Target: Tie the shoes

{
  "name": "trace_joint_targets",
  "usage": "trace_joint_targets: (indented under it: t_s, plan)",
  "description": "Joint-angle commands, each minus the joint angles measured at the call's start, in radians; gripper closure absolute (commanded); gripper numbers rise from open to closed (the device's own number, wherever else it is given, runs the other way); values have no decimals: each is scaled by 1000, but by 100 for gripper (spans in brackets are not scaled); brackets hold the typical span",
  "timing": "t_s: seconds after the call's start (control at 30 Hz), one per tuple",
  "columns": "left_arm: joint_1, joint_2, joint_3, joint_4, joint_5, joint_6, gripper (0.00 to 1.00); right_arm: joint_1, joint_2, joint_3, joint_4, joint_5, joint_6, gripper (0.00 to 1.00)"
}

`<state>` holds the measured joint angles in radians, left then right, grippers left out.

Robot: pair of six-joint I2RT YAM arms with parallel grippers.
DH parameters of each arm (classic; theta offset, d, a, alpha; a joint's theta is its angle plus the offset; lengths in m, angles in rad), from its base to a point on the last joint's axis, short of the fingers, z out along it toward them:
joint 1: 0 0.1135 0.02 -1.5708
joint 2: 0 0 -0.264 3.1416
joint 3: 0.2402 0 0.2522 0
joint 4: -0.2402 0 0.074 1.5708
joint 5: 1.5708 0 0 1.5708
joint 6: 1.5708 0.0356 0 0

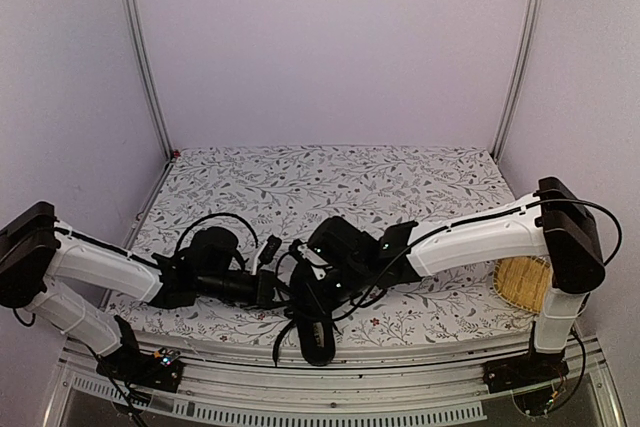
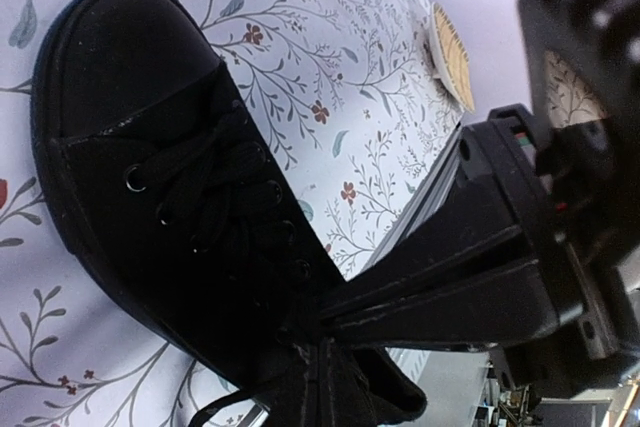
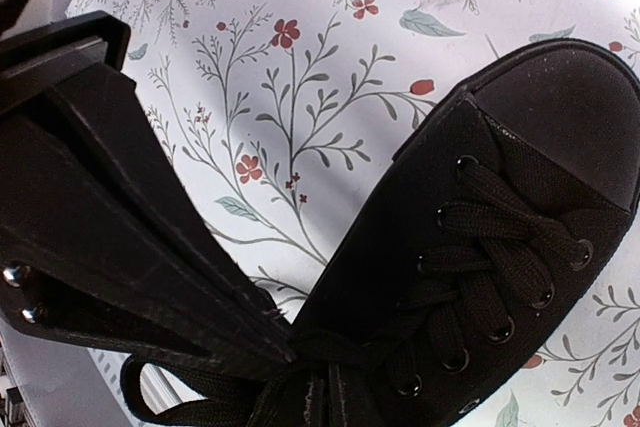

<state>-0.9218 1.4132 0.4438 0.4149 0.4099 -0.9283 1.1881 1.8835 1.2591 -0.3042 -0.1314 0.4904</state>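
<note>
Left hand (image 2: 318, 332) is closed, its two black fingers drawn to a point that presses into the laces (image 2: 215, 182) at the upper end of the lacing, close to the shoe's opening. The right hand (image 3: 285, 347) is closed too, and its tips meet at that same spot from the other side. In the overhead view the two hands sit nearly touching above the shoe. Black on black makes the contact hard to read, so either hand may be pinching a strand, but I cannot tell for sure.

From the right hand's tips a loose loop of lace (image 3: 150, 397) trails away over the cloth. Beyond the fingers the criss-crossed lacing runs through metal eyelets (image 3: 545, 297) toward the rounded toe cap (image 3: 560, 117).

The black low-top shoe (image 1: 318, 342) rests sole-down at the near edge of the bench, about midway between the two arm bases. The bench is covered by a white cloth (image 1: 300, 177) printed with grey leafy sprigs and small red flowers. A woven straw basket (image 1: 524, 284) lies at the right edge of the bench beside the right arm, well apart from the shoe.
</note>
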Motion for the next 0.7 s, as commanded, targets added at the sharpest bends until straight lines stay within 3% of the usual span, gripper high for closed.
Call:
trace_joint_targets:
  t_s: [0.0, 0.53, 0.67]
  plan:
    - [7, -38, -26, 48, -11, -4, 100, -3, 35, -8, 18, 1, 21, 98]
    - [7, -39, -42, 53, -12, -13, 100, 24, 35, -18, 23, 12, 14, 98]
    - [8, -61, -78, 39, -60, -28, 85, 25, 25, -40, 28, 21, 29, 98]
